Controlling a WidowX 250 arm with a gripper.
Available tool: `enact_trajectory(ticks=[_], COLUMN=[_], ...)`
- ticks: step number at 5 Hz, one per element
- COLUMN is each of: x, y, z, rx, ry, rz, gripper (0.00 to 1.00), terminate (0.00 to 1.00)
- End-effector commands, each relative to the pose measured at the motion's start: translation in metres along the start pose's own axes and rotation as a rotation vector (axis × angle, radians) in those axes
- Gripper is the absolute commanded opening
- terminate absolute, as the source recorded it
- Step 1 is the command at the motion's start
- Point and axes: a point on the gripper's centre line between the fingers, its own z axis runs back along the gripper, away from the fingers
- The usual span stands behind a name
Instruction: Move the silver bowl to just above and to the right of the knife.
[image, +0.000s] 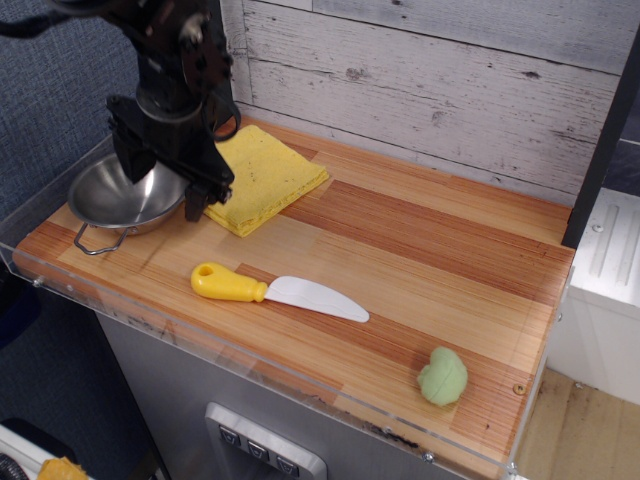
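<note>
The silver bowl (105, 202) sits at the far left of the wooden counter, one wire handle pointing to the front. My black gripper (162, 188) is low over the bowl's right side. Its fingers (196, 200) are spread apart: one stands outside the rim next to the yellow cloth, the other over the bowl's inside. It hides the bowl's right rim and rear handle. The knife (275, 290), with a yellow handle and a white blade, lies flat near the front edge, to the right of and in front of the bowl.
A folded yellow cloth (268, 168) lies right of the bowl by the back wall. A small green lump (442, 376) sits at the front right corner. A clear plastic lip (150, 325) runs along the counter's (430, 260) front and left edges.
</note>
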Motion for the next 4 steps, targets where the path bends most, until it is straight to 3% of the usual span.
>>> enact_trajectory(ticks=[1,2,3,4], x=[-0.001,-0.004,-0.005,-0.004], y=[0.012,0.012,0.015,0.018], z=[-0.017,-0.028,-0.032,-0.031], rx=[0.033,0.029,0.095,0.109], ry=[-0.004,0.016,0.017,0.004], rz=[0.037,0.043,0.035,0.045], gripper=[1.00,1.00,0.00,0.00], terminate=[0.00,0.00,0.00,0.00])
